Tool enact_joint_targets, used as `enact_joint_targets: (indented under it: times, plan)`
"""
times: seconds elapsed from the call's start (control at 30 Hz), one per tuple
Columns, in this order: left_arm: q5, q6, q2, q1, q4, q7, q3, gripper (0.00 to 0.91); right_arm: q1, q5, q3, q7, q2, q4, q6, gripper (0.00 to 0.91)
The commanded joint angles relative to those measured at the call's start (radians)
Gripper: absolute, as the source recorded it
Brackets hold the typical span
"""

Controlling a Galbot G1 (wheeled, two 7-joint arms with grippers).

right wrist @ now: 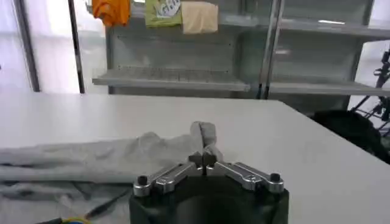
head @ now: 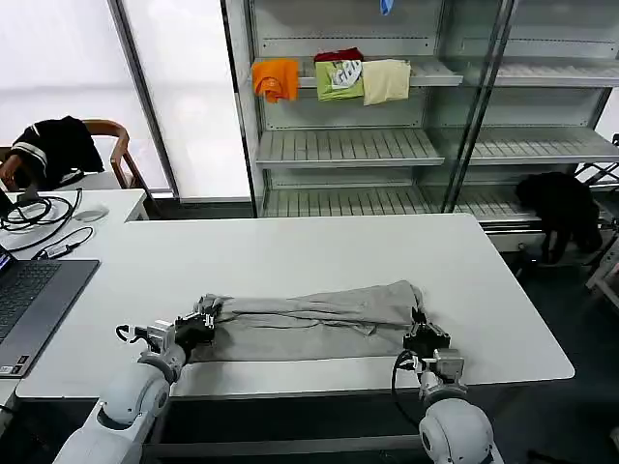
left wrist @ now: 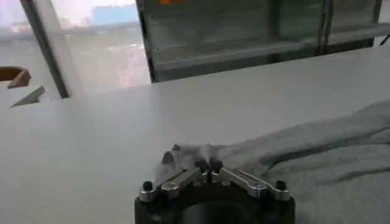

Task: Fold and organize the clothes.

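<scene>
Fabric of a light grey cotton T-shirt (head: 309, 319) lies folded lengthwise near the white bench's (head: 290, 251) front edge. Left end effector (head: 205, 322) pinches one end, right end effector (head: 419, 335) the other. No writing is readable.

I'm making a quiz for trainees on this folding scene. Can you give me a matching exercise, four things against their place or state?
Things:
1. grey T-shirt
2. left gripper
3. orange garment
4. laptop

Places or states:
A. hanging on the upper shelf behind the table
B. shut on the shirt's end on the robot's left
C. lying partly folded along the table's near edge
D. at the table's left edge

Pairs: 1-C, 2-B, 3-A, 4-D
</scene>
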Motion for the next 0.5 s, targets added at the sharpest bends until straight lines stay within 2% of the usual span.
enact_joint_targets:
  times: [0.03,0.07,0.3,0.5]
  plan:
    - [0.012,0.010,-0.002,0.003,-0.036,-0.018,-0.001,0.907,-0.021,-0.034,-0.004,0.010,0.004,-0.041,0.014,0.867]
    - [0.013,0.011,-0.002,0.004,-0.040,-0.020,-0.002,0.907,-0.021,-0.037,-0.004,0.010,0.004,-0.044,0.014,0.907]
    - [0.011,0.014,0.003,0.004,-0.084,-0.033,-0.011,0.907,-0.027,-0.028,-0.006,0.004,0.002,-0.009,0.023,0.907]
    - [-0.005,0.032,0.000,0.014,-0.127,-0.056,-0.035,0.907,-0.026,-0.004,0.011,0.005,-0.011,0.115,0.019,0.907]
